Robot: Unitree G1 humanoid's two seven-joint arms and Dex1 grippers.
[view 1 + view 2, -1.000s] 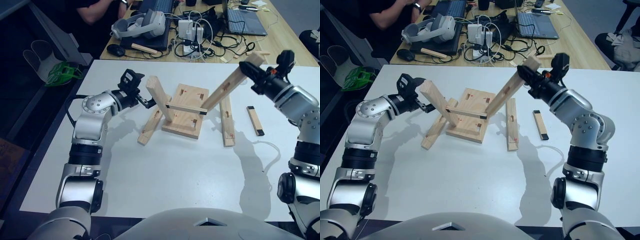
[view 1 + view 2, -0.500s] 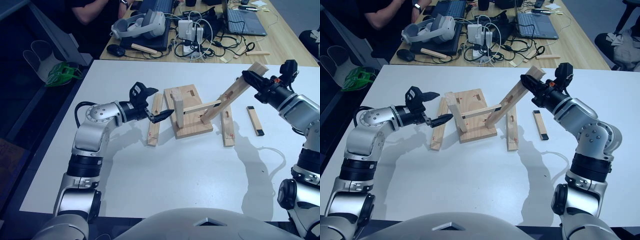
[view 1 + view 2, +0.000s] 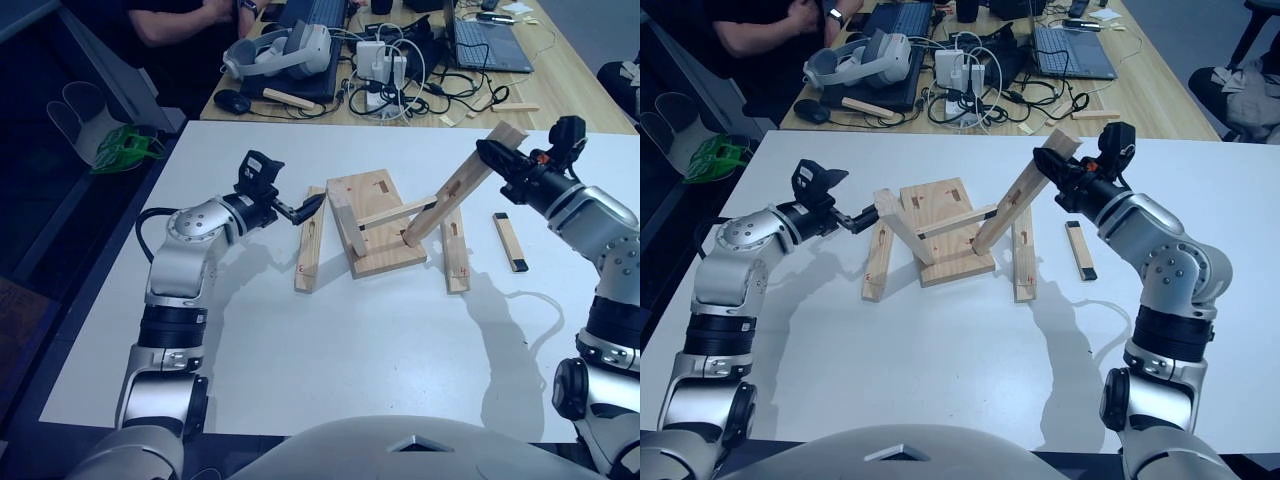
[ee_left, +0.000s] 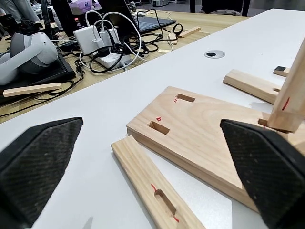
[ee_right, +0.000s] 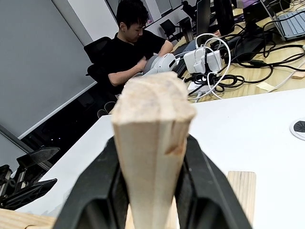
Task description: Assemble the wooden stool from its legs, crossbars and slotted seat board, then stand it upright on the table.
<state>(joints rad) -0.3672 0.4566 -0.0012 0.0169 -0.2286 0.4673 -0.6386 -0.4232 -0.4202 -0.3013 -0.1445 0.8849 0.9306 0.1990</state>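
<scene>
Spreading across the middle and lower part of the head view, a white rectangular table (image 3: 380, 340) carries the stool parts. Just above centre lies the pale wooden slotted seat board (image 3: 372, 192), flat on the table with its slots facing up.

Right of centre, a long wooden leg (image 3: 455, 188) leans steeply. Its lower end rests at the board's right edge and its upper end points toward the upper right. A shorter-looking tilted wooden leg (image 3: 343, 220) stands at the board's left edge. A thin wooden crossbar with dark ends (image 3: 398, 212) spans between these two legs above the board.

Two more legs lie flat on the table. The flat slotted leg on the left (image 3: 307, 250) lies just beside the board's left side. The flat slotted leg on the right (image 3: 455, 255) lies just right of the board, below the leaning leg. Farther right, apart from the rest, lies a short loose crossbar with dark tips (image 3: 510, 242).

The right gripper (image 3: 500, 158), in the upper right, has its jaws clamped on the leaning leg's upper end. The left gripper (image 3: 305, 207), left of centre, hangs just beside the tilted leg with its jaws spread wide, holding nothing.
</scene>
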